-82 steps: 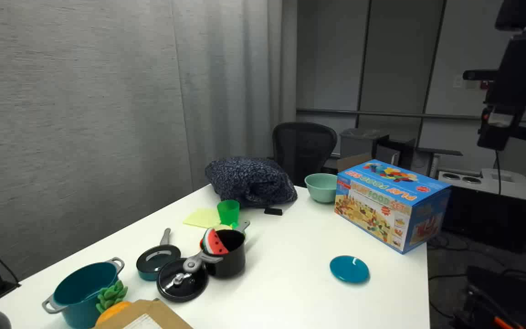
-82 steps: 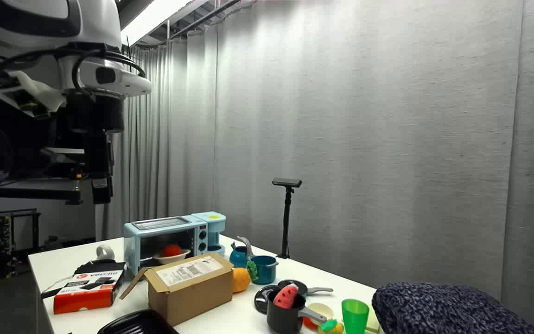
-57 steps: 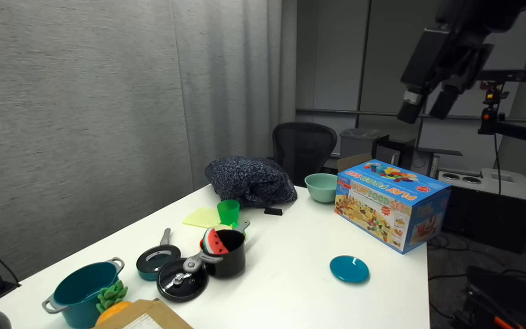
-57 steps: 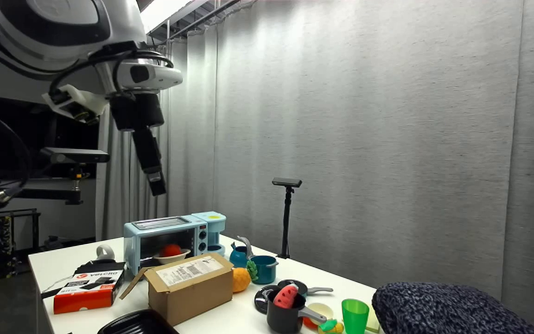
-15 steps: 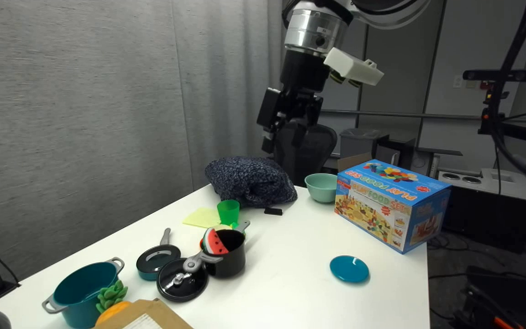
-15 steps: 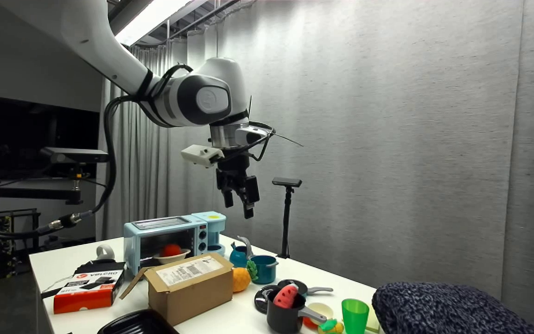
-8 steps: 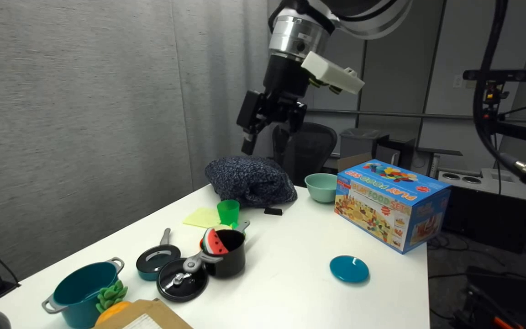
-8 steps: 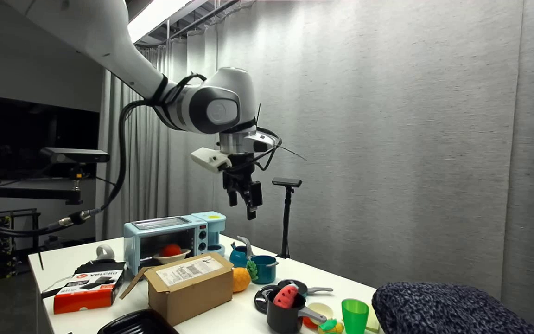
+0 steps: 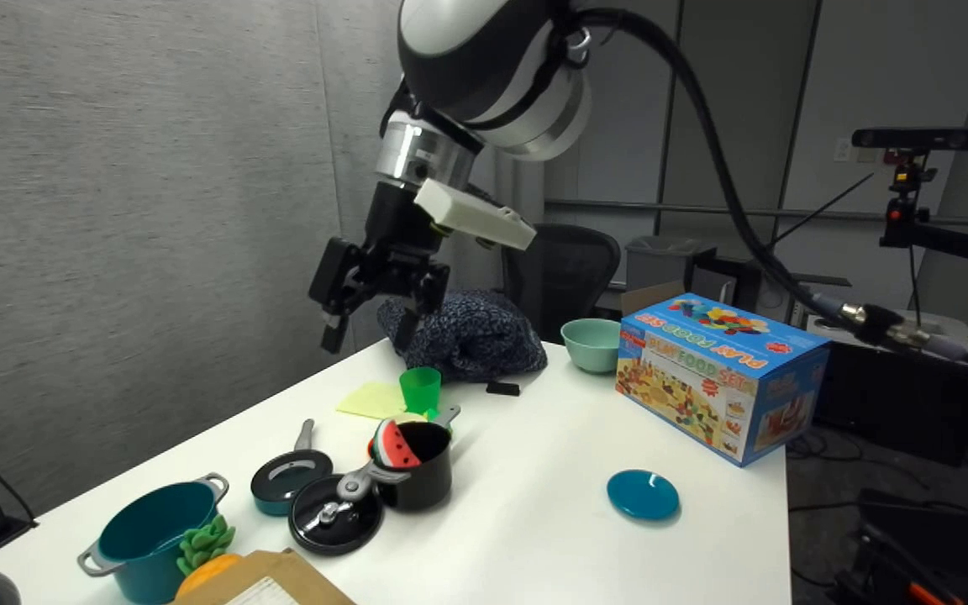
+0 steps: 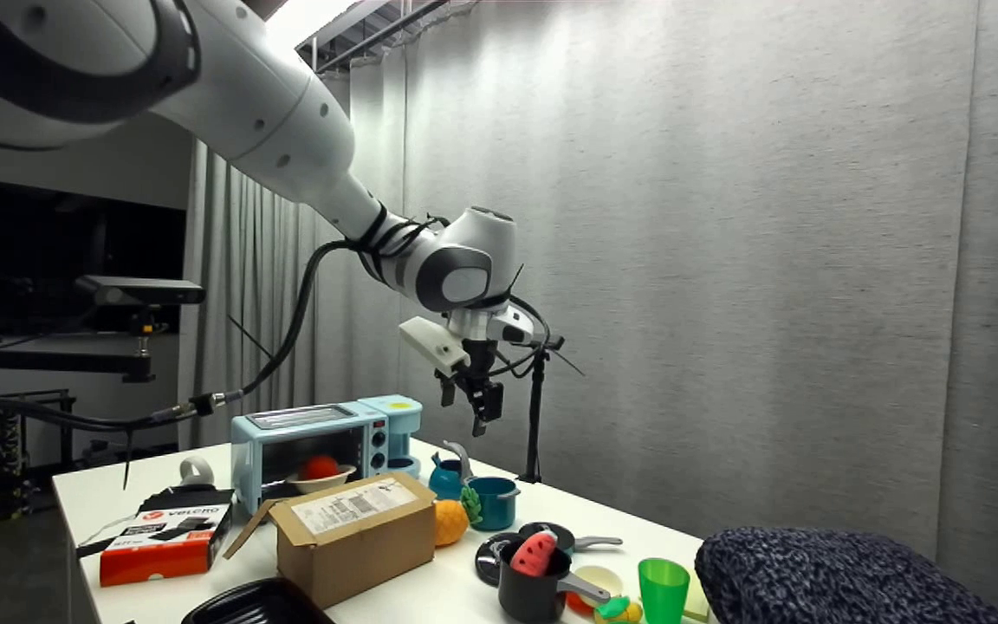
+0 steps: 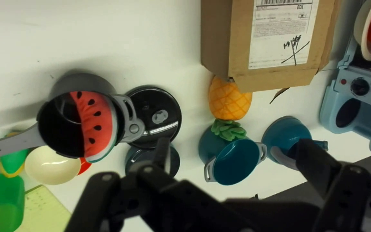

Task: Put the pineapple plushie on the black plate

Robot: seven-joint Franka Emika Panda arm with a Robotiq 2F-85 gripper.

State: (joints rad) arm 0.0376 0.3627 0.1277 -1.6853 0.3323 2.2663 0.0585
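Observation:
The pineapple plushie (image 11: pixel 230 99), orange with a green tuft, lies between the cardboard box (image 11: pixel 216 42) and the teal pot (image 11: pixel 237 161); its tuft touches the pot. In both exterior views it shows too (image 9: pixel 209 573) (image 10: pixel 450 523), partly behind the box. The best match for the black plate is a round glossy black disc (image 11: pixel 151 101) with a grey knob (image 9: pixel 335 529), leaning by the black saucepan; I cannot tell surely. My gripper (image 9: pixel 369 336) is open and empty, high above the table. In the wrist view its fingers (image 11: pixel 163 154) stand wide either side of the teal pot.
The black saucepan (image 9: pixel 429 487) holds a watermelon wedge. A small black-lined pan (image 9: pixel 291 479) sits beside the disc. A teal kettle (image 11: pixel 285 135) and toaster oven (image 10: pixel 300 433) stand near the pot. A camera stand (image 10: pixel 537 407) rises behind. A black tray (image 10: pixel 256 607) is at the front.
The arm has swung in over the table; the gripper has come down and across towards the teal pot and plushie. It stays open. The things on the table have not moved.

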